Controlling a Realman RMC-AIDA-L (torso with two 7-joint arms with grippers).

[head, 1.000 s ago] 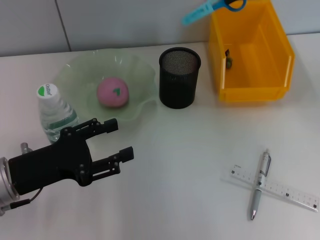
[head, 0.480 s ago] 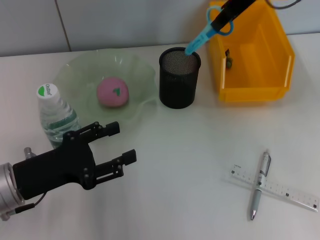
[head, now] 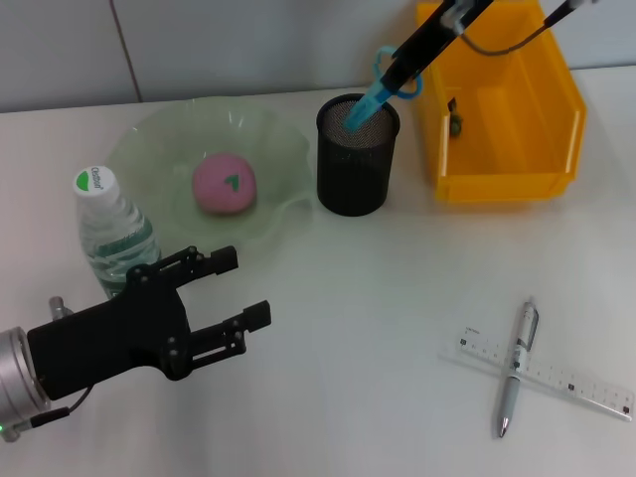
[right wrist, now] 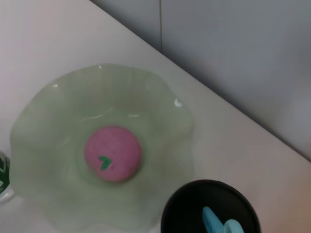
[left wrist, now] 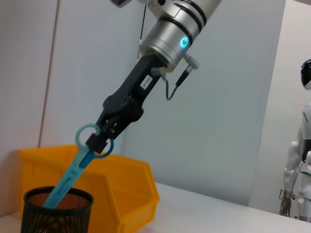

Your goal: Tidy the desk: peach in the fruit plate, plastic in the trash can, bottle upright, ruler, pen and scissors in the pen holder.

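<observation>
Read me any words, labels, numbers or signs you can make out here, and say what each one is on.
Bottle cap: green print on white, too blurred to read.
Bottle label: green band, no legible text.
Ruler: graduation marks only, numbers too small to read.
Peach: a green leaf mark, no lettering.
Pen, pen holder, yellow bin: no text visible.

a white humanoid robot (left wrist: 297, 160) stands far off by the grey wall (left wrist: 233, 121).
</observation>
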